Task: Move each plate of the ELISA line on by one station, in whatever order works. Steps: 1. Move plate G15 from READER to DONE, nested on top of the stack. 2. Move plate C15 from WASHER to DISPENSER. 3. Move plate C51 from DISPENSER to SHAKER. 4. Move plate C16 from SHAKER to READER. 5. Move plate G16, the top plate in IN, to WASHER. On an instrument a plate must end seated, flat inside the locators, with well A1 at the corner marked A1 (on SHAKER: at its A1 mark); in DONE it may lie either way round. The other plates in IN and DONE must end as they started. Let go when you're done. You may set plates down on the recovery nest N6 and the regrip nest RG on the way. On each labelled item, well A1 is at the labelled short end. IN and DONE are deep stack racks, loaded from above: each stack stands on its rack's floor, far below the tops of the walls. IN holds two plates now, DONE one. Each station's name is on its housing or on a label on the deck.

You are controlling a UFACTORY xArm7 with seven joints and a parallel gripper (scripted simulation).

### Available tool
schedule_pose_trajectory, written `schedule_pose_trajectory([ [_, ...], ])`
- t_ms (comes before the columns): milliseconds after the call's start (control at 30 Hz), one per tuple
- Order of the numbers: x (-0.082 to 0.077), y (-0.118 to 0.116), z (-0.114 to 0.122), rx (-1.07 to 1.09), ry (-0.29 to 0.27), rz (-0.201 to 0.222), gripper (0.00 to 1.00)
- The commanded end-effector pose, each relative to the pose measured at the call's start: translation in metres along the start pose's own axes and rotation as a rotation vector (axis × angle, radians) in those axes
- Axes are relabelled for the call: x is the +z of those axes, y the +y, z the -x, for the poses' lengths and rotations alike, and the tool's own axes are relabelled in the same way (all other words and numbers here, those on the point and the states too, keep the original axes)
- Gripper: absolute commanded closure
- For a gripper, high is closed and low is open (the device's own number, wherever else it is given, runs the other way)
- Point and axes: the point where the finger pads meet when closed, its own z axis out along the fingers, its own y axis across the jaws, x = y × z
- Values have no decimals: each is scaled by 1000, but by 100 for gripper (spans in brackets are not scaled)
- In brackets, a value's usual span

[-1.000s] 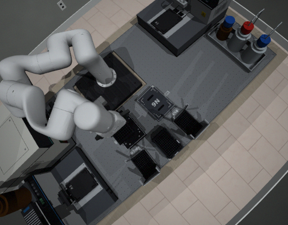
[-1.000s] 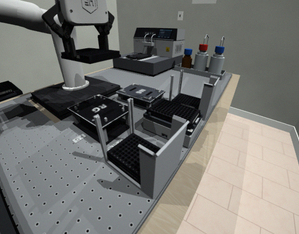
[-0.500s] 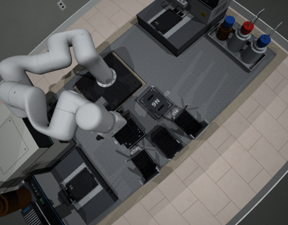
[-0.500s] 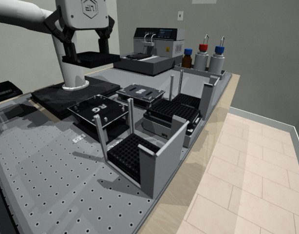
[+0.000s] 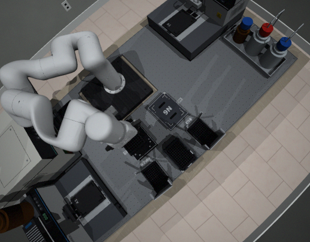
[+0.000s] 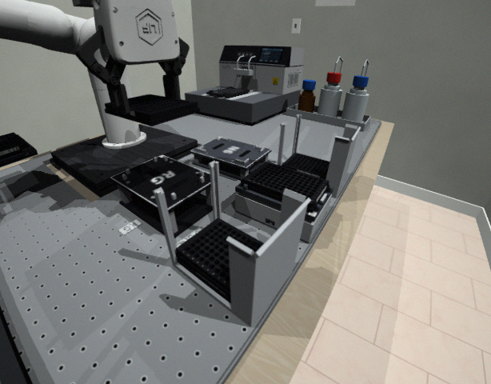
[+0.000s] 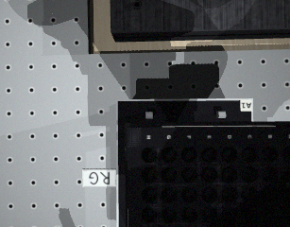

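Observation:
My gripper (image 6: 144,105) is shut on a black well plate (image 6: 151,108) and holds it level in the air, above and a little behind the RG nest (image 6: 162,180). From above, the plate (image 5: 140,143) overlaps the nest, and my wrist covers part of it. In the wrist view the plate (image 7: 206,180) fills the lower right, over the nest's A1 corner mark (image 7: 246,105) and next to the RG deck label (image 7: 98,178). I cannot read the plate's label. Another black plate (image 6: 284,180) sits on the low shaker. The two stack racks (image 5: 156,177) (image 5: 202,132) each hold black plates.
The N6 nest (image 5: 166,110) lies empty just beyond RG. One instrument with a plate (image 5: 178,21) stands at the far end, another with a plate (image 5: 87,197) at the near left. The beige housing (image 5: 11,153) is at the left. Bottles (image 5: 264,39) stand at the far right.

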Motion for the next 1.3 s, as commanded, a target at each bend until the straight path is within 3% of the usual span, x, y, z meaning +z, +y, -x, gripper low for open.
schedule_pose_trajectory([
  [0,4,0,1,1,-4,-1,100],
  [1267,49,0,1,0,-4,-1,100],
])
